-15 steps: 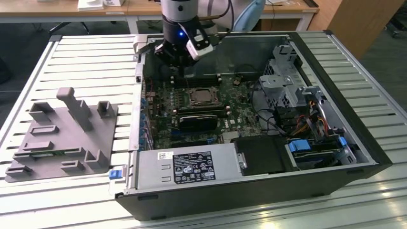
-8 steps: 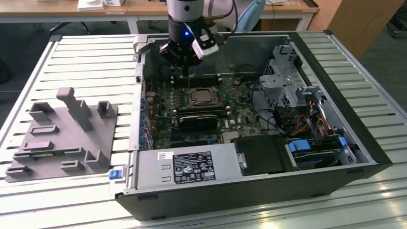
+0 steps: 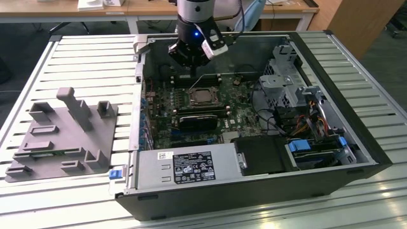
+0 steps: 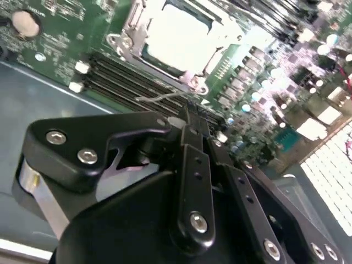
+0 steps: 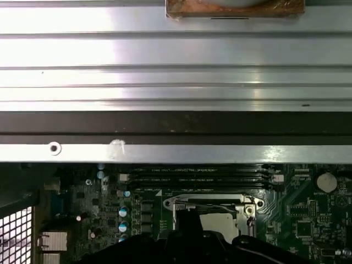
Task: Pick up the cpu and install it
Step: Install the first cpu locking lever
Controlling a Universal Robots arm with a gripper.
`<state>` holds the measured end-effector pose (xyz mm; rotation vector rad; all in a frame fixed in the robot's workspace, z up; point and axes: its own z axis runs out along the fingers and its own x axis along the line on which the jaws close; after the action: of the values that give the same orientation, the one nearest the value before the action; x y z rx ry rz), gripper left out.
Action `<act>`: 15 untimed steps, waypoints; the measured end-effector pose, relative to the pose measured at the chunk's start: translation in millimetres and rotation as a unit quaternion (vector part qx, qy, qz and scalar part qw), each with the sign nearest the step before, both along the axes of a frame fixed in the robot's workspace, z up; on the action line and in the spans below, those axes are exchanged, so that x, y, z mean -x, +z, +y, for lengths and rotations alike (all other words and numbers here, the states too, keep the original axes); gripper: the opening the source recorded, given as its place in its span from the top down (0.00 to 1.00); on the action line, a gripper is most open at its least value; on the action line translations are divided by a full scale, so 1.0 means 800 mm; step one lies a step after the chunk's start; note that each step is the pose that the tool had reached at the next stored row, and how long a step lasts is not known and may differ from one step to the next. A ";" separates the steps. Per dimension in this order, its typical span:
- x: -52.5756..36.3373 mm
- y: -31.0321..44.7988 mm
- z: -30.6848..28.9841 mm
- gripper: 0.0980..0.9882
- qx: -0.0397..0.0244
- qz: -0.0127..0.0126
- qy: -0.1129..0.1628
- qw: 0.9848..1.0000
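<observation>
Hovering above motherboard (image 3: 190,107) inside open computer case (image 3: 330,143), gripper (image 3: 190,59) hangs just beyond socket frame (image 3: 203,97). Fingers pressed together, nothing between them. Cpu (image 3: 203,97) (image 4: 177,34) (image 5: 220,221) sits flat in socket frame, silver top showing, apart from gripper.

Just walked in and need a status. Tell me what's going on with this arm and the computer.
A single robot arm reaches into an open computer case lying on a slatted table. Its gripper hangs above the motherboard, by the case's far wall. The cpu already sits in the socket with its metal frame around it; the gripper isn't touching it. A grey fixture lies on the exterior view's left.
</observation>
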<state>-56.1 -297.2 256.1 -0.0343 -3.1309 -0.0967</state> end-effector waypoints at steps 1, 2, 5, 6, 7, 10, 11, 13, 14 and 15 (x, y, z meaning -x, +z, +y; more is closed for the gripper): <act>-0.001 -0.0001 -0.0001 0.99 -0.001 0.000 0.000 1.000; -0.002 -0.0002 -0.0002 0.99 -0.008 0.000 0.000 1.000; -0.002 -0.0012 -0.0010 0.99 -0.028 0.000 0.000 1.000; -0.003 -0.0020 -0.0010 0.99 -0.028 0.000 0.000 1.000; -0.004 -0.0026 -0.0010 0.99 -0.028 0.000 0.000 1.000; -0.006 -0.0065 -0.0010 0.99 -0.028 0.000 0.003 1.000; -0.007 -0.0075 -0.0010 0.99 -0.028 0.000 0.007 1.000; -0.008 -0.0103 -0.0010 0.99 -0.028 0.000 0.012 1.000; -0.008 -0.0113 -0.0010 0.99 -0.028 0.000 0.012 1.000; -0.009 -0.0121 -0.0010 0.99 -0.028 0.000 0.012 1.000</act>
<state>-48.8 -298.0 246.4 0.0037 -3.1252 -0.1850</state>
